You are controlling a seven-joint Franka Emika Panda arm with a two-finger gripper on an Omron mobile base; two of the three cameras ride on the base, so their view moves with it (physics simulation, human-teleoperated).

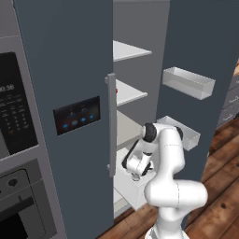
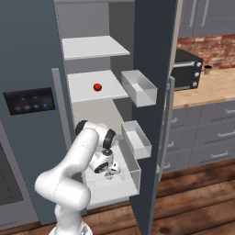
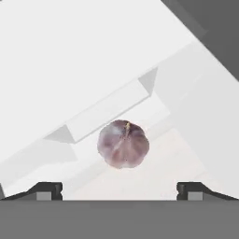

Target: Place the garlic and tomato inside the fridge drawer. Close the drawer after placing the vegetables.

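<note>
Open fridge, drawer (image 2: pixel 131 176) pulled out low — gripper (image 3: pixel 120 191) spread wide above it, garlic (image 3: pixel 123 144) free between the tips, over the drawer floor. Garlic step looks finished. Next is probably the tomato (image 2: pixel 97 86) on the middle shelf (image 2: pixel 82 92) — needs a lift and reach up.

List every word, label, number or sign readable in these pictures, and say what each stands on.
Black microwave display at the left edge of the left base view: pale digits, cut off and blurred, not safely readable; the rows beneath are too small.
Dark fridge-door control panel: blue glowing icons, no legible text.
Black countertop oven: knobs, no readable markings.
Pale lilac garlic bulb, red tomato, translucent fridge drawer: no text.
</note>
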